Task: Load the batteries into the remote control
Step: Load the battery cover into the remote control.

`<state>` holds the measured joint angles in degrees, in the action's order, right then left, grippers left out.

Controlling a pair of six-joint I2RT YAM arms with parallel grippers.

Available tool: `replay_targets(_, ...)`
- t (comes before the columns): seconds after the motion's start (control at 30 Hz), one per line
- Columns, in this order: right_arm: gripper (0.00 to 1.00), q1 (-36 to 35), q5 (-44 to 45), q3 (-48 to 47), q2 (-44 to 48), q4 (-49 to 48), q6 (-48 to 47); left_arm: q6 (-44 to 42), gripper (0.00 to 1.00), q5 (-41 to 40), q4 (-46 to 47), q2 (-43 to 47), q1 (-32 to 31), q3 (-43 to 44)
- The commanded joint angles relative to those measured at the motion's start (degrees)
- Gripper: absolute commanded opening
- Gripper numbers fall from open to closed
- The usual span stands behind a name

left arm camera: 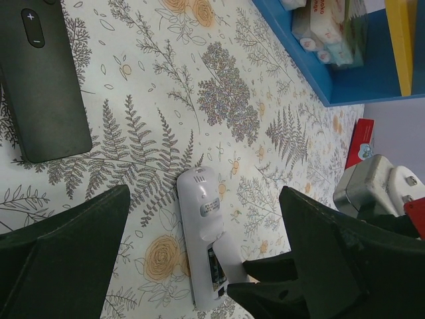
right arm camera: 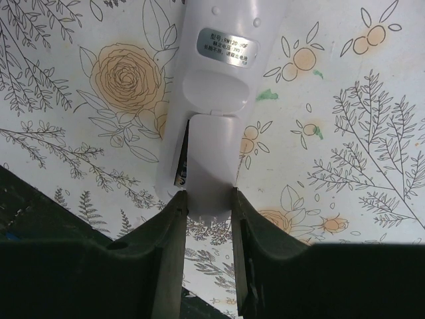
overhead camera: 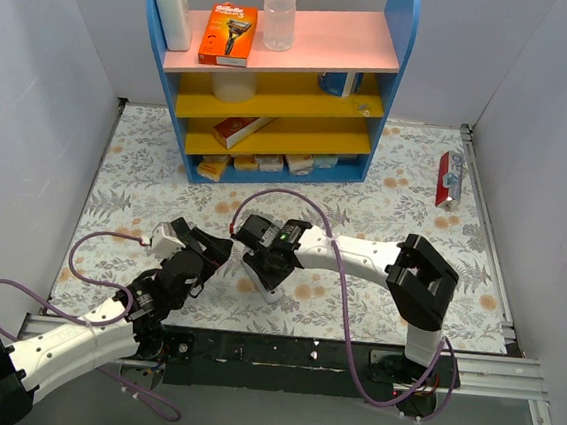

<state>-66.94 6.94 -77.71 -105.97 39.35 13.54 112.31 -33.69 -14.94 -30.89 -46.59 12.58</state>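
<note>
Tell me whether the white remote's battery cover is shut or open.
Open, partly: the battery cover sits askew on the white remote, dark compartment showing beside it, the right gripper shut on it.

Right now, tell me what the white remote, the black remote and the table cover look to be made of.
The white remote: smooth moulded plastic, probably; rounded shell, soft sheen, printed silver label. The black remote: matte dark plastic, likely; dull even face. The table cover: printed floral sheet, flat and wrinkle-free; vinyl or paper, cannot tell.
</note>
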Motion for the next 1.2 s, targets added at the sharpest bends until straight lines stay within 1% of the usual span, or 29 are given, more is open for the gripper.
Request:
replay_targets(0.0, 0.12, -0.65, 0.00, -2.79, -0.99, 1.87, -0.36, -0.07, 0.97, -2.08, -0.79, 0.57, 0.36, -0.54)
replay_targets(0.5, 0.12, -1.71, 1.50, -4.82, -1.78, 5.56, 0.26, -0.25, 0.97, -1.90, -0.44, 0.31, 0.36, -0.36)
replay_targets(0.73, 0.11, -1.79, 3.43, -5.61, -3.01, 5.21, 0.61, -0.43, 0.97, -1.82, -0.44, 0.84, 0.36, -0.45)
replay_targets(0.8, 0.09, -1.79, 3.52, -5.96, -3.27, 5.12, 0.79, -0.43, 0.97, -1.82, -0.44, 0.92, 0.36, -0.45)
replay_targets(1.17, 0.10, -1.88, 4.05, -7.37, -4.94, 4.68, 1.31, -0.43, 0.97, -1.81, -0.71, 1.27, 0.36, -0.45)
